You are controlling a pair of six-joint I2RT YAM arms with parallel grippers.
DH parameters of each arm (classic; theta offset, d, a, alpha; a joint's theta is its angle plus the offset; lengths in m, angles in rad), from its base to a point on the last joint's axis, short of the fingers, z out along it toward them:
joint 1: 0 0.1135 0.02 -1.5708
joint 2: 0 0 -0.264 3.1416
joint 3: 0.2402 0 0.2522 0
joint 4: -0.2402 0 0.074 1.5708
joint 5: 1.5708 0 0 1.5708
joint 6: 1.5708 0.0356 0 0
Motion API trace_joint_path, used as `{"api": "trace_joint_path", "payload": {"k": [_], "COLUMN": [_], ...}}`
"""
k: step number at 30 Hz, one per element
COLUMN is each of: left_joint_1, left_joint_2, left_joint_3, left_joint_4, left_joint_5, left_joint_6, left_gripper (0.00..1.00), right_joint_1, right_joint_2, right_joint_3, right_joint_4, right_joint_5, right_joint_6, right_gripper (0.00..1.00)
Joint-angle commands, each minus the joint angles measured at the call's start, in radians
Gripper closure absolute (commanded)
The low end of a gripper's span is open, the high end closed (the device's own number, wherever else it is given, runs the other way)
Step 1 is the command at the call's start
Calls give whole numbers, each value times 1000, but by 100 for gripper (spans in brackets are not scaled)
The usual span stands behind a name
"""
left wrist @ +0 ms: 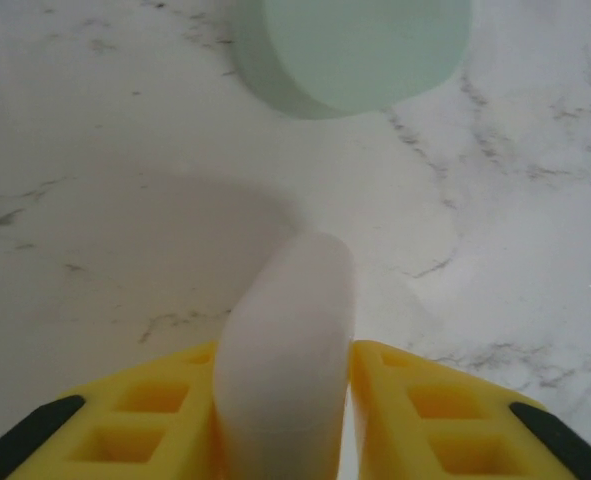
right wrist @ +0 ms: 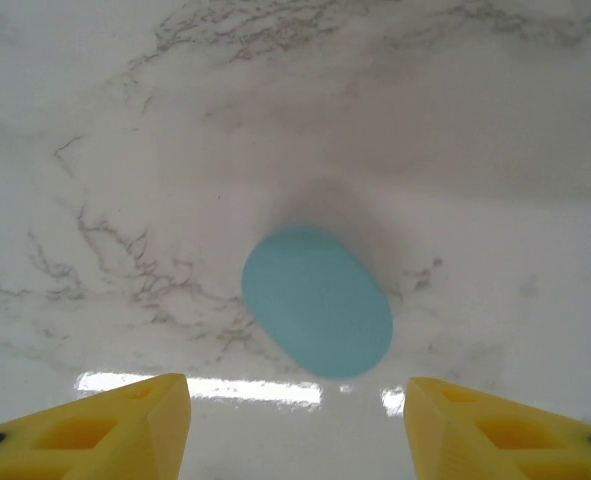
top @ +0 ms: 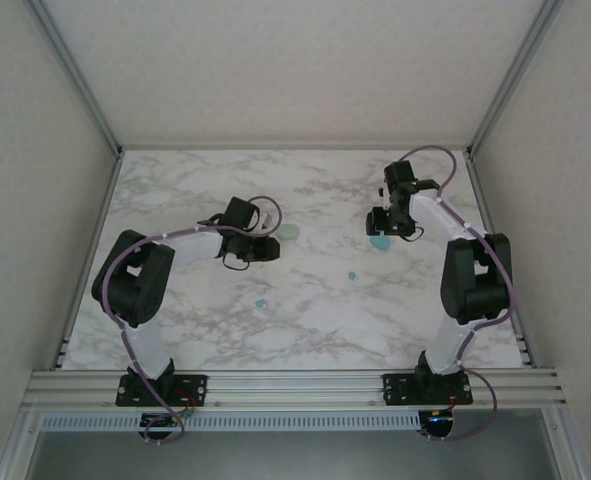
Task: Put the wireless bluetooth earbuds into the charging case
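Left claw (left wrist: 285,362) is clenched on a whitish rounded piece (left wrist: 290,300), just short of the pale green case (left wrist: 360,50). I can't tell if that piece is a bud or a case part. Right claw (right wrist: 295,400) is spread wide over the teal case (right wrist: 317,302), gripping nothing. A teal earbud (top: 352,275) and a second teal earbud (top: 261,303) lie loose on the surface (top: 305,340). My read: you're at the early staging step. Next you need a case opened and held steady, then a fine pinch on a bud.
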Motion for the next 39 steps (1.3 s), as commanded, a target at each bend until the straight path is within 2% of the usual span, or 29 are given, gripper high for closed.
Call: {"api": "trace_joint_path", "payload": {"k": [1, 6, 13, 16, 27, 33, 39], "left_joint_1": [20, 29, 33, 32, 33, 33, 32], "left_joint_2": [19, -8, -63, -91, -278, -396, -507], "left_joint_3": [9, 4, 5, 1, -43, -72, -87], "left_joint_4": [-40, -42, -82, -86, -59, -28, 39], "left_joint_5": [-65, -100, -146, -155, -183, -179, -116], "left_joint_6": [0, 12, 46, 51, 85, 95, 66], "left_gripper": [64, 53, 41, 38, 37, 37, 37], "right_joint_1": [-5, -8, -9, -9, -10, -3, 67], "right_joint_2": [51, 158, 223, 253, 272, 180, -112], "right_joint_3": [50, 138, 157, 169, 176, 151, 43], "right_joint_4": [-19, -84, -95, -111, -152, -176, -77], "right_joint_5": [2, 44, 65, 56, 0, -44, -215], "right_joint_6": [-107, -175, -266, -279, -292, -238, -206], "right_gripper": [38, 36, 33, 33, 50, 58, 58]}}
